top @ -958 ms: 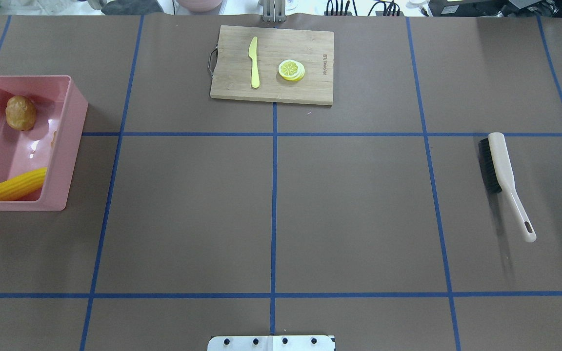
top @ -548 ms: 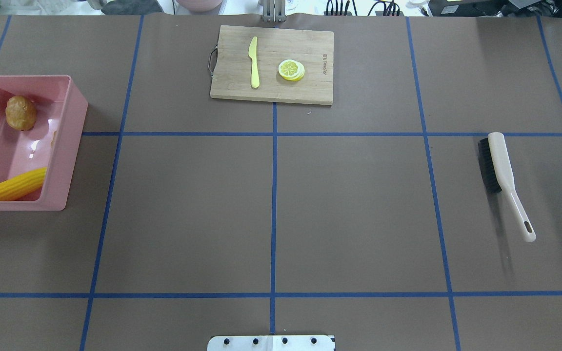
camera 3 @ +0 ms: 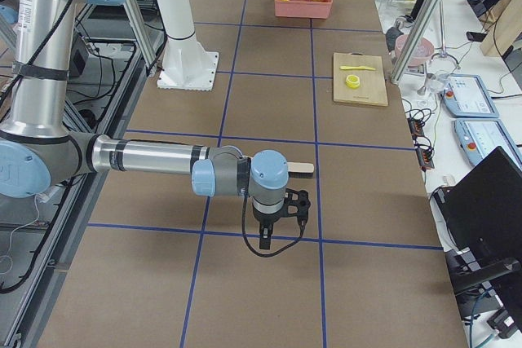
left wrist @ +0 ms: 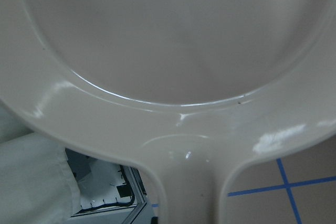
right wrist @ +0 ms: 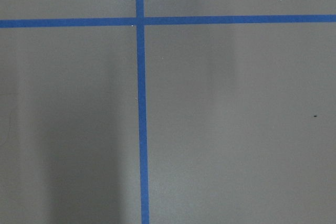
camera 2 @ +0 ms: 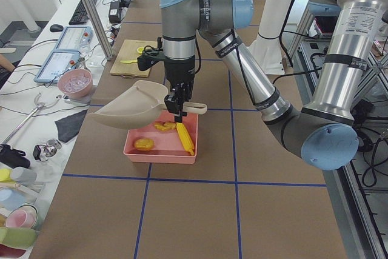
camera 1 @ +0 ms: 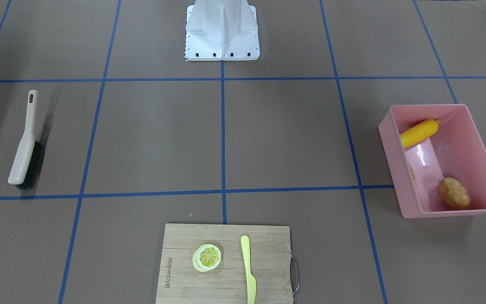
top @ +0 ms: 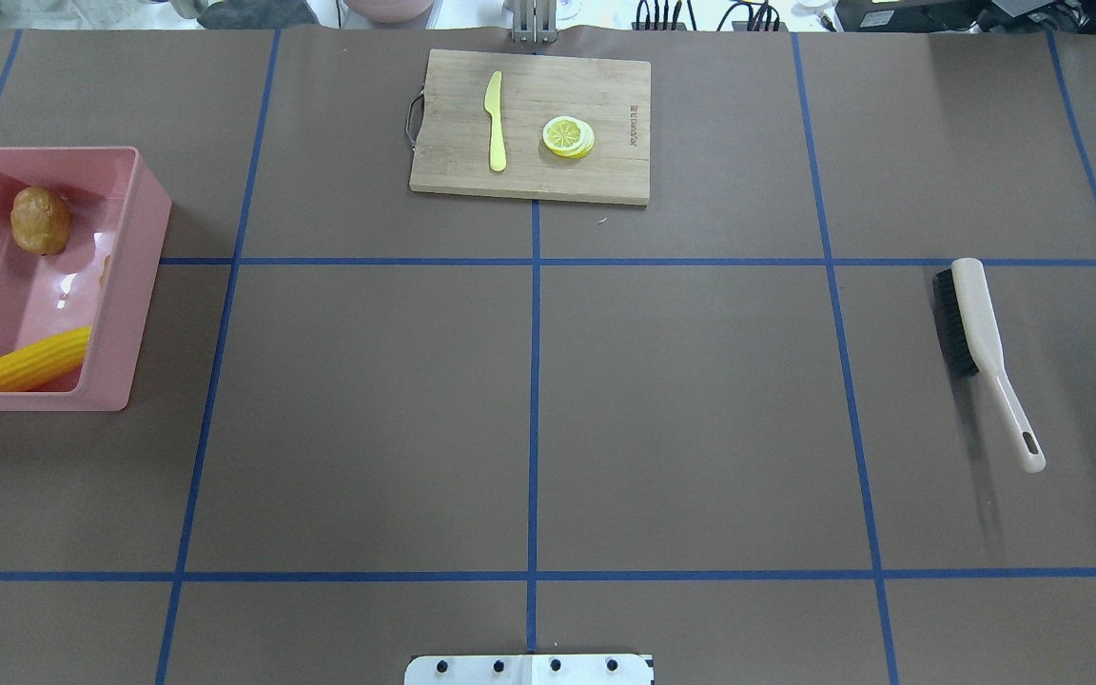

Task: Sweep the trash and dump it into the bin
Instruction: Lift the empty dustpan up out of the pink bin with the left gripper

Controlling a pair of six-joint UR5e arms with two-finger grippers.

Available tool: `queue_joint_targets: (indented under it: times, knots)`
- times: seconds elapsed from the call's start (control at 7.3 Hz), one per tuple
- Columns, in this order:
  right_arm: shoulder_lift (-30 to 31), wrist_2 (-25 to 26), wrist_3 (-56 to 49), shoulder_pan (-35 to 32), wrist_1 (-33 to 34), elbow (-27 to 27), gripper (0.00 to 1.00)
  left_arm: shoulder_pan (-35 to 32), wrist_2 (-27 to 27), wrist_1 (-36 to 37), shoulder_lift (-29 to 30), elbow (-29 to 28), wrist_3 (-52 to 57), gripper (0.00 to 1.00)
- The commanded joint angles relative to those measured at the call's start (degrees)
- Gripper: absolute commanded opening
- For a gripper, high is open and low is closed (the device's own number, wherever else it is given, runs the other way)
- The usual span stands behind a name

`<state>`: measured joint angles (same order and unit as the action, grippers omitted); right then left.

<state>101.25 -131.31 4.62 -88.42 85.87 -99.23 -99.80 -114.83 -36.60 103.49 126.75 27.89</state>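
Note:
The pink bin (top: 144, 276) stands at the table's left end; it also shows in the front view (camera 1: 390, 147). In it lie the yellow corn cob (top: 29, 362), the brown potato (top: 41, 220) and the tan ginger root (camera 2: 165, 127), which its wall mostly hides from overhead. In the exterior left view my left gripper (camera 2: 177, 113) holds the beige dustpan (camera 2: 130, 107) by its handle above the bin; the pan looks empty in the left wrist view (left wrist: 168, 51). My right gripper (camera 3: 267, 244) hangs low over bare table. The left is closed on the handle; I cannot tell whether the right is open or shut.
A beige brush with black bristles (top: 971, 328) lies on the right side. A wooden cutting board (top: 529, 171) at the far middle carries a pale yellow knife (top: 496, 119) and a lemon slice (top: 568, 136). The robot base plate (top: 529, 669) is at the near edge.

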Motion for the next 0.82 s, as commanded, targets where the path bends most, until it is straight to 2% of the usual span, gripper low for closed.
queue_joint_targets:
  times: [0.0, 0.27, 0.55, 0.68]
  knots:
    - [0.0, 0.0, 0.0, 0.0, 0.0, 0.0, 1.0, 5.3, -1.4, -0.6, -2.4, 3.5, -5.4, 0.0]
    - [0.0, -0.1, 0.0, 0.0, 0.0, 0.0, 1.0, 11.8, -1.5, -7.9, -5.3, 4.4, -9.4, 0.0]
    - [0.0, -0.3, 0.0, 0.0, 0.0, 0.0, 1.0, 19.6, -1.5, -10.5, -5.2, 6.0, -11.7, 0.0]
    - [0.0, -0.3, 0.0, 0.0, 0.0, 0.0, 1.0, 23.4, -1.4, -14.2, -5.2, 6.0, -11.6, 0.0]
